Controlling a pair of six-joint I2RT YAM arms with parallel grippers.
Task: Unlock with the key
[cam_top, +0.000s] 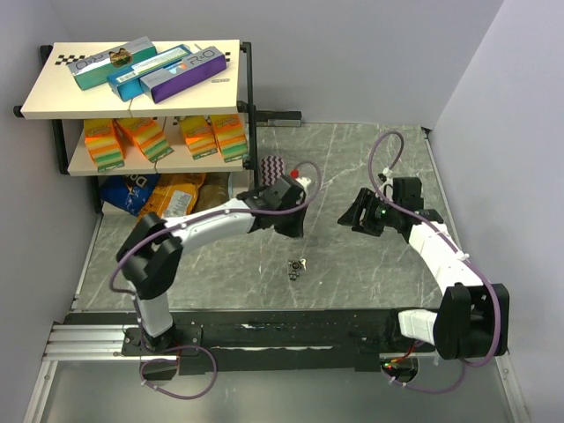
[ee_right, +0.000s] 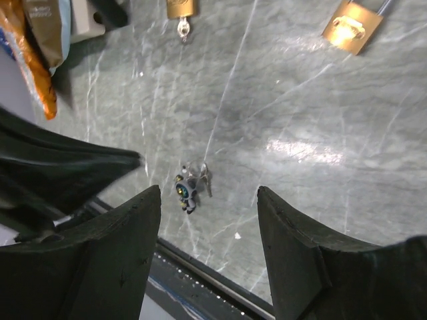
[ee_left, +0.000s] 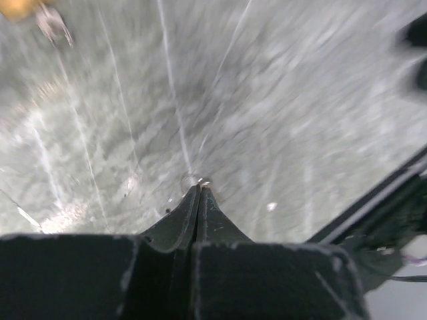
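Currently the key [ee_right: 189,185] is lying flat on the marble table [cam_top: 352,159], ahead of the right gripper [ee_right: 208,200], which is hanging partly open; the left gripper [ee_left: 199,190] is pressing its jaws together. Closing fingers are risking skidding so tiny a key away.

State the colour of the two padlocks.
Brass gold; the padlocks show best in the right wrist view.

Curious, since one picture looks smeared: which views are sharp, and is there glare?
Left wrist view: table streaked by blur, only the shut left gripper crisp. Right wrist view: sharp, key clear, glare on the table beside it. Top view: sharp, evenly lit.
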